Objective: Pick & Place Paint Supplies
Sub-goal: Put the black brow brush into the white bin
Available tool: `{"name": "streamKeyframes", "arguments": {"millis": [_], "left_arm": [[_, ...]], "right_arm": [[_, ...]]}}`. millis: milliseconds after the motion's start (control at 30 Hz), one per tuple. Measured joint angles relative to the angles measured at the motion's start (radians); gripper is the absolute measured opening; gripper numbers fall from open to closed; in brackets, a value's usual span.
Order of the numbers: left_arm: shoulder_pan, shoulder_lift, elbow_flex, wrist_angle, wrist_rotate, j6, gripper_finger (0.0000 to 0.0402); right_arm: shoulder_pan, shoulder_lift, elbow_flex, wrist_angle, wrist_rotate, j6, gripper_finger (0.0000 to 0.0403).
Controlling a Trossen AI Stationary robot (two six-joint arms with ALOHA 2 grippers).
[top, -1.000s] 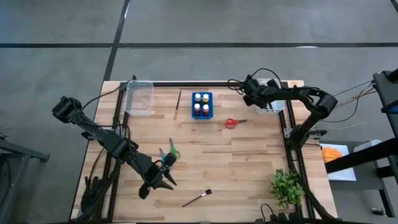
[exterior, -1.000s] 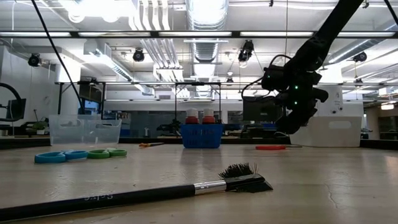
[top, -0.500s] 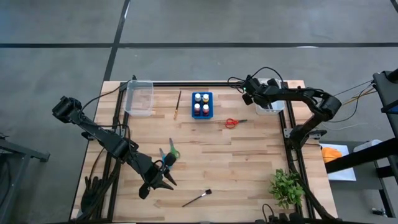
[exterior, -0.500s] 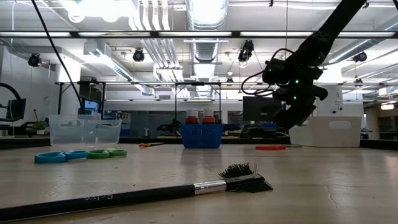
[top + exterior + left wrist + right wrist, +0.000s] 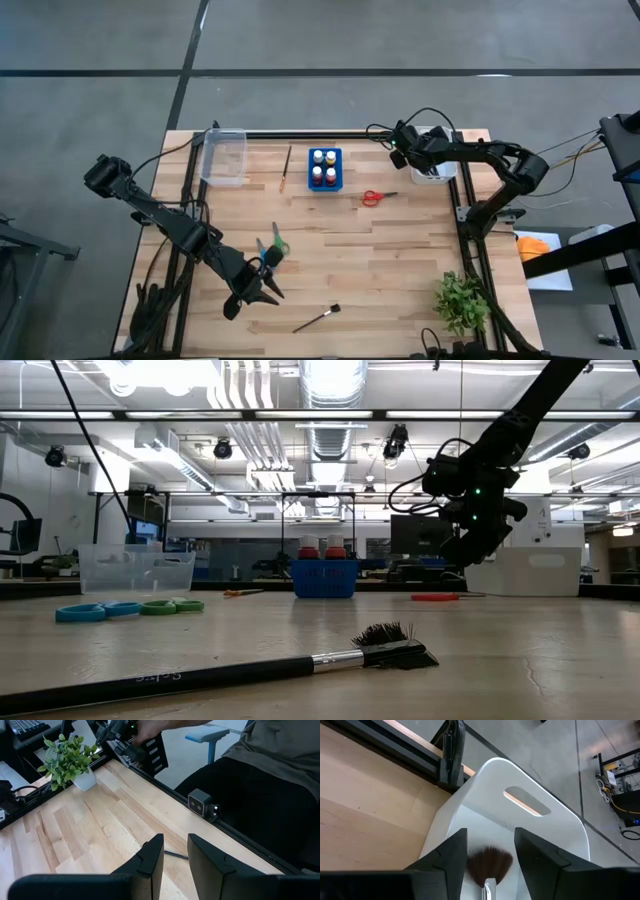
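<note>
A: Where's the right claw [image 5: 408, 150]?

B: At the far right corner of the counter [image 5: 400, 250], over the white bin [image 5: 437, 168]. In the right wrist view its two fingers [image 5: 449, 851] stand apart, a moderate gap, with a fan brush [image 5: 488, 861] showing between them, bristles fanned out against the bin's white inner wall [image 5: 530, 840]. The fingers do not appear to press the bristles; I can't tell whether anything grips the handle lower down.

A: And the left claw [image 5: 262, 288]?

B: Well above the near left part of the counter. In its wrist view the fingers [image 5: 150, 855] sit only narrowly apart with nothing between them. A thin dark handle lies on the wood just beyond the tips.

A: The rest of the supplies?

B: The green scissors [image 5: 278, 242] and blue scissors [image 5: 262, 252] lie together just beside the left claw. A dark-handled brush [image 5: 317, 319] rests near the front edge; in the low view it is the closest thing to the camera, bristles [image 5: 395, 644] to the right. The red scissors [image 5: 374, 197] lie right of the blue bottle holder [image 5: 324, 169], which carries four small bottles. A wooden-handled brush [image 5: 286, 168] lies between that holder and the clear tub [image 5: 224, 157] at the far left.

A: Anything else?

B: A green plant [image 5: 461, 300] at the near right corner, and a seated person [image 5: 270, 775] past the counter's edge in the left wrist view.
</note>
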Motion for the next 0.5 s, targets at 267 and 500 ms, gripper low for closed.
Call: {"name": "streamKeyframes", "arguments": {"millis": [267,500], "left_arm": [[0.0,0.0,0.0,0.0,0.0,0.0,0.0095],[0.0,0.0,0.0,0.0,0.0,0.0,0.0095]], "right_arm": [[0.003,-0.002,0.0,0.0,0.0,-0.006,0.0164],[0.023,-0.021,0.0,0.0,0.0,-0.038,0.0164]]}}
